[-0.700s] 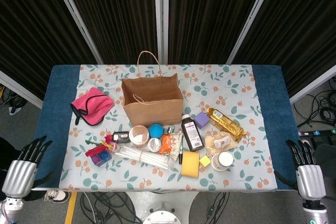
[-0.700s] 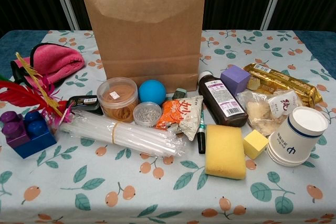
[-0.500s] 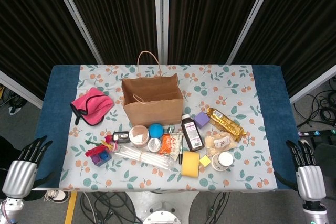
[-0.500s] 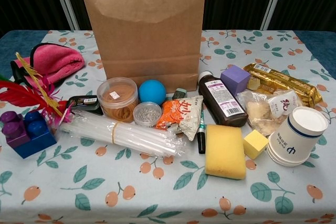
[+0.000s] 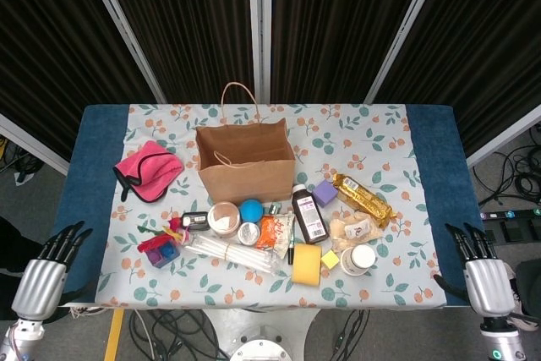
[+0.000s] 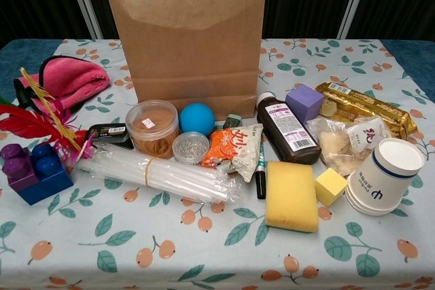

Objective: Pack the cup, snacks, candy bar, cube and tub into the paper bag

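Your left hand (image 5: pixel 40 281) and right hand (image 5: pixel 484 281) hung empty, fingers spread, off the bench's (image 5: pixel 93 166) near corners; the paper bag (image 5: pixel 245 161) stood upright.

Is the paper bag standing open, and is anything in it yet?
The paper bag stands upright with its mouth open. The head view shows only brown paper inside; no item is visible in it.

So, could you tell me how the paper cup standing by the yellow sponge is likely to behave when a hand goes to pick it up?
The paper cup stands on end, so it may tip if nudged. It looks like several thin nested cups: probably light, and easily crushed or pulled apart by a firm grip.
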Controlling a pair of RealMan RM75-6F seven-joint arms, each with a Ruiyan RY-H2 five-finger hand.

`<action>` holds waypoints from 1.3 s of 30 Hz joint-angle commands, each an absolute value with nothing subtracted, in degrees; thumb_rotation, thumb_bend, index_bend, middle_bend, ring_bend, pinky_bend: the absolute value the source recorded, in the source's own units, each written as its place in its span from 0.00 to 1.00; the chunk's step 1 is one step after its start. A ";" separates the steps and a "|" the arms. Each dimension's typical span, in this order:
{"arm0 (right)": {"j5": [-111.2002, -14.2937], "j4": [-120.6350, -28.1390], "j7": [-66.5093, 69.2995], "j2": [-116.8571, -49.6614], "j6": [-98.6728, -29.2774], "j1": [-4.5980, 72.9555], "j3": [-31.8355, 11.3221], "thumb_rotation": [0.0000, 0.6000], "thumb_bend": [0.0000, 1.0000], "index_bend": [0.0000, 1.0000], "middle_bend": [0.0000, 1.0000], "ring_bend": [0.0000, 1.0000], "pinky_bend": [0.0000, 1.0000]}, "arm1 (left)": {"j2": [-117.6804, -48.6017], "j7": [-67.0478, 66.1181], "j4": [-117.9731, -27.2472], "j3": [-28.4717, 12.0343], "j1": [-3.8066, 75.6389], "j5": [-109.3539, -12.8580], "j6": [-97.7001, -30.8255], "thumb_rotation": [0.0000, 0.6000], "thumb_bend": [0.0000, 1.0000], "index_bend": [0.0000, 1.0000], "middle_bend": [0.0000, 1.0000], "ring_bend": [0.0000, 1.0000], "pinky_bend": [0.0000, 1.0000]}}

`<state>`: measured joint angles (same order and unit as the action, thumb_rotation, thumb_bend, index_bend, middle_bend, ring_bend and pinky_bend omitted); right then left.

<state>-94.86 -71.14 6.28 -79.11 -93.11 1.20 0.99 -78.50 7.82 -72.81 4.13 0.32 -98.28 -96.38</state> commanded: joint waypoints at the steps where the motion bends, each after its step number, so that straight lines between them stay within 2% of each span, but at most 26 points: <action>1: -95.62 -85.48 -8.32 -72.58 -85.13 4.86 1.99 1.00 0.00 0.09 0.19 0.11 0.19 | -78.60 8.57 -72.81 3.96 0.26 -98.11 -96.62 1.00 0.16 0.18 0.18 0.13 0.21; 5: -95.81 -92.67 -17.60 -71.17 -80.39 7.50 1.56 1.00 0.00 0.10 0.19 0.10 0.19 | -78.37 9.06 -72.69 3.92 0.04 -97.98 -96.97 1.00 0.16 0.18 0.18 0.13 0.21; 11: -93.80 -98.46 -26.71 -72.02 -72.70 10.76 1.58 1.00 0.01 0.13 0.21 0.11 0.19 | -78.38 10.02 -72.25 3.63 -0.03 -97.26 -96.67 1.00 0.16 0.18 0.18 0.13 0.21; 23: -88.37 -99.99 -35.14 -76.13 -66.04 14.04 0.79 1.00 0.05 0.17 0.22 0.12 0.20 | -78.73 12.10 -71.42 3.12 0.03 -96.80 -96.87 1.00 0.16 0.18 0.18 0.13 0.21; 32: -86.92 -98.81 -36.77 -78.19 -66.05 14.73 0.82 1.00 0.12 0.36 0.33 0.25 0.31 | -78.89 12.73 -70.95 3.06 -0.02 -96.65 -96.87 1.00 0.16 0.18 0.18 0.13 0.21; 39: -89.09 -97.95 -34.80 -78.60 -68.98 14.55 0.88 1.00 0.18 0.52 0.43 0.34 0.40 | -78.89 12.71 -70.88 3.21 0.03 -96.60 -96.46 1.00 0.16 0.18 0.18 0.13 0.21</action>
